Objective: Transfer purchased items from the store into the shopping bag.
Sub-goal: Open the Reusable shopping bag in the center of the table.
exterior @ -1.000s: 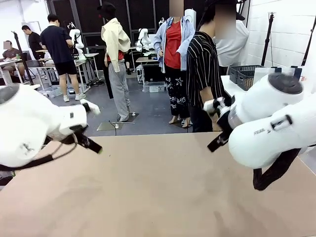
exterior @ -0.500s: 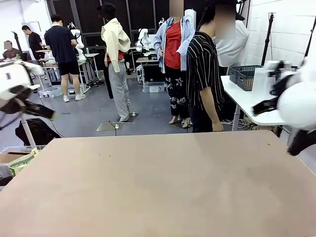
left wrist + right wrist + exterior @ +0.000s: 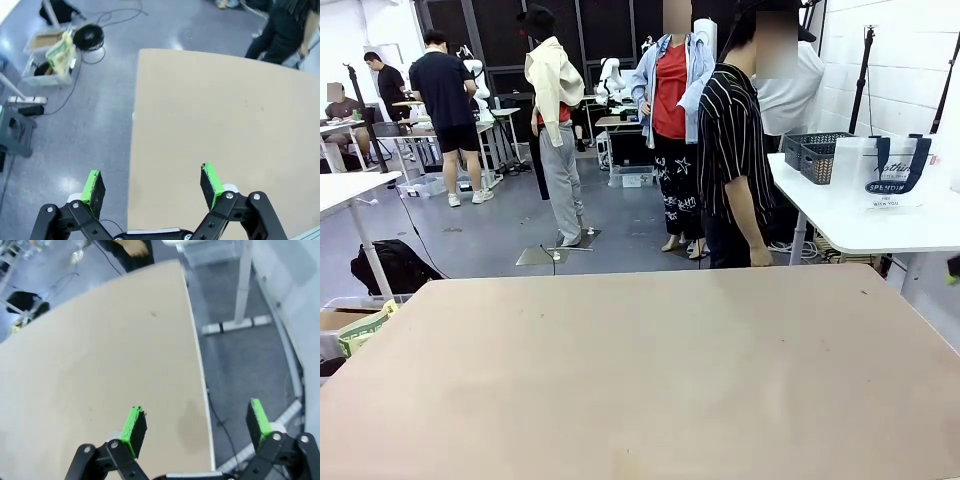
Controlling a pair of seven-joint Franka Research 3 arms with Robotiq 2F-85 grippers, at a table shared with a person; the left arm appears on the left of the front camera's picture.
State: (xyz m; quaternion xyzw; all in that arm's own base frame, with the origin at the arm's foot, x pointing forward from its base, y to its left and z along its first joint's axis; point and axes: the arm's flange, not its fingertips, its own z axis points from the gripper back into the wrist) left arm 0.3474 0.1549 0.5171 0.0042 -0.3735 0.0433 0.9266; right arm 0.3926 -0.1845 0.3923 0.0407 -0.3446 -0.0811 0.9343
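Shopping bag (image 3: 893, 172) appears in front view; wrist views show left gripper (image 3: 151, 182) and right gripper (image 3: 196, 424) gaping, empty.

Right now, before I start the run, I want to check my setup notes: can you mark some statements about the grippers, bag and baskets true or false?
1. A person in a striped shirt stands at the far side of the tan table. True.
2. The left gripper is open, with nothing between its pads. True.
3. The right gripper is shut on a packet. False: it is open and holds nothing.
4. The shopping bag stands on the tan table. False: it stands on the white side table at the right.
5. The dark lattice baskets sit on that white side table. True.
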